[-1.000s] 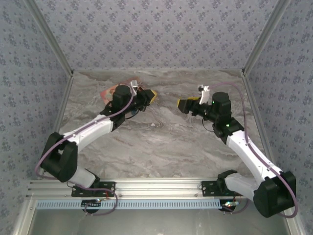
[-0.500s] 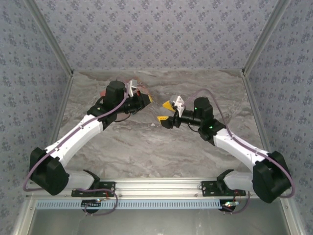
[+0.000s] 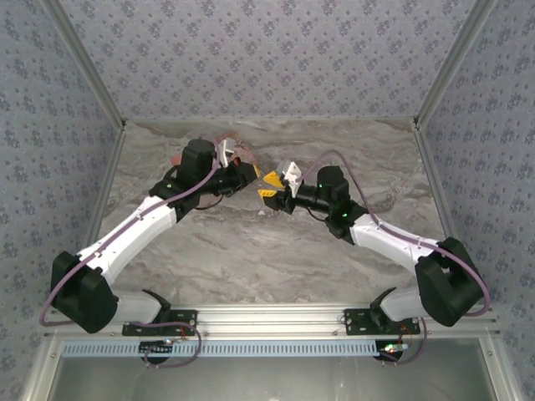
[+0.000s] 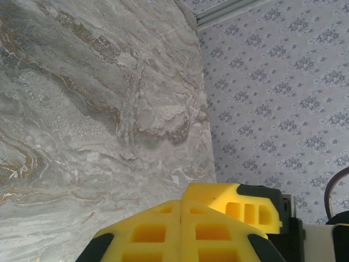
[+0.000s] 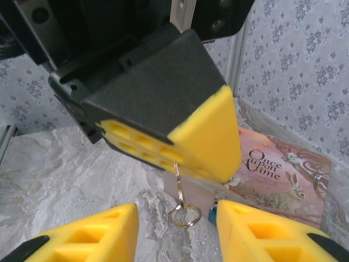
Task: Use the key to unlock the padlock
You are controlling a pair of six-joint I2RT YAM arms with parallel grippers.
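Marble top [image 3: 251,251]: R gripper [image 5: 175,210] came in, half-open around ringed sliver [image 5: 182,213] pinched by L gripper [image 5: 180,158].

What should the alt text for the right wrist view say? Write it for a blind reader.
The shut left fingers hang close in front, pinching a thin metal strip that ends in a small ring, which dangles between the open right fingers without touching them. Behind, a pink book lies on the marble table.

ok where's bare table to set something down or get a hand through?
Free: marble between left arm, right arm and near rail; far right corner by the wall. Crowded: back centre, where left end effector and right end effector meet near the pink book.
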